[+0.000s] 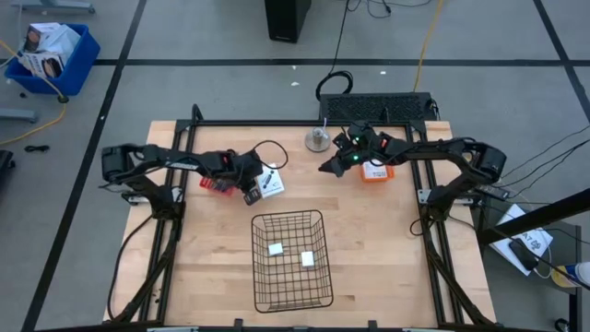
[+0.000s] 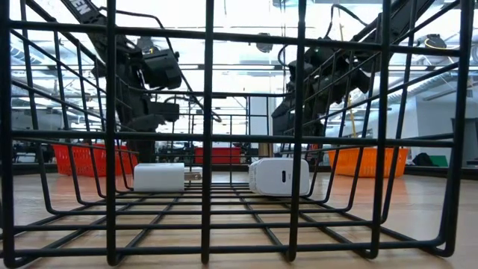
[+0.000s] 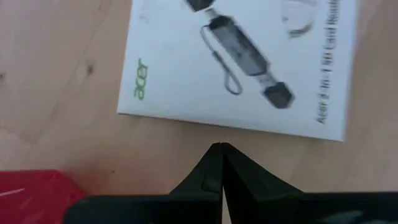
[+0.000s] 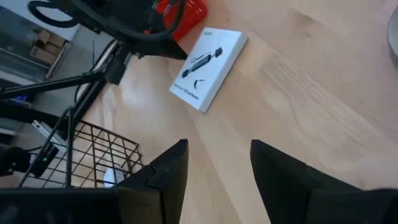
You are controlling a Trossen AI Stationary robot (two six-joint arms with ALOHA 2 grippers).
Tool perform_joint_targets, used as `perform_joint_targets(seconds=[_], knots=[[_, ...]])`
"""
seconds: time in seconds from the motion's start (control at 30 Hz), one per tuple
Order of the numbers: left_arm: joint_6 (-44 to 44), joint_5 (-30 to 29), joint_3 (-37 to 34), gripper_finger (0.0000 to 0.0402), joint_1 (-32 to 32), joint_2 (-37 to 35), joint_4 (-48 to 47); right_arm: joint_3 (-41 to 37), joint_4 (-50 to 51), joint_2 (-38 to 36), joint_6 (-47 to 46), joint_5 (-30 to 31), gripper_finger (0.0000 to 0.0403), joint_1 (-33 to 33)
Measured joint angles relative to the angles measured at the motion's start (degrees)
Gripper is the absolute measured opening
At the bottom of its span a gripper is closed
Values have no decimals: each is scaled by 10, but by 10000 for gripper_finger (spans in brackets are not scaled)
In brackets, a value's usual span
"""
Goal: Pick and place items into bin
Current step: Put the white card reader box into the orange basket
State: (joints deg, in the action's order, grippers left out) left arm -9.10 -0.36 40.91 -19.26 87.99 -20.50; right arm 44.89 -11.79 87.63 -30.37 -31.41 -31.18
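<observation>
left end effector [image 3: 221,149] pinched closed, empty | white card packet [image 3: 239,62] just ahead of it, long side crosswise | right end effector [image 4: 217,158] parted, empty, farther away

Bright even light, backlit low view

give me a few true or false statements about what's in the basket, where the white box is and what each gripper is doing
1. Two small white blocks lie inside the wire basket. True.
2. The white box is already in the basket. False: it lies flat on the table, outside the basket, beside the left gripper.
3. The left gripper's fingers are shut with nothing between them. True.
4. The right gripper is clamped on the white box. False: its fingers stand open and empty above bare table, away from the box.
5. The left gripper is over the basket. False: it is beside the box, short of the basket.
</observation>
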Motion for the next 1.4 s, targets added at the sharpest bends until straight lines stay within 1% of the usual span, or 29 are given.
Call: perform_joint_targets(seconds=[0.1, 0.17, 0.23, 0.3, 0.37, 0.5, 0.7, 0.87, 0.97, 1.1, 1.17, 1.23, 1.4], knots=[[6, 5, 0, 9, -8, 10, 21, 10, -5, 27, -8, -1, 168, 0], [14, 20, 0, 6, -11, 19, 44, 16, -3, 48, -10, -2, 169, 0], [19, 35, 0, 3, -13, 25, 48, 25, -3, 71, -10, -5, 168, 1], [19, 38, 0, 6, -13, 33, 63, 32, -3, 93, -15, -19, 167, 1], [19, 38, 0, 10, -13, 38, 64, 38, -4, 114, -14, -19, 167, 1], [20, 38, 1, 3, -13, 43, 86, 54, -9, 142, -15, -21, 167, 1], [24, 53, 0, 12, -13, 45, 105, 69, -8, 155, -20, -34, 167, 1], [32, 54, 0, 4, -12, 45, 118, 77, -8, 155, -21, -60, 164, 1], [31, 54, 0, 10, -12, 45, 129, 78, -11, 154, -20, -60, 161, 2], [40, 59, 0, 14, -10, 45, 115, 78, -13, 154, -20, -60, 160, 2], [66, 52, 0, 6, -3, 45, 100, 78, -13, 154, -19, -60, 160, 2], [79, 25, 0, 4, 9, 44, 92, 78, -13, 154, -17, -60, 160, 2], [131, -16, 3, 14, 46, 42, 80, 78, -13, 154, -5, -60, 160, 2]])
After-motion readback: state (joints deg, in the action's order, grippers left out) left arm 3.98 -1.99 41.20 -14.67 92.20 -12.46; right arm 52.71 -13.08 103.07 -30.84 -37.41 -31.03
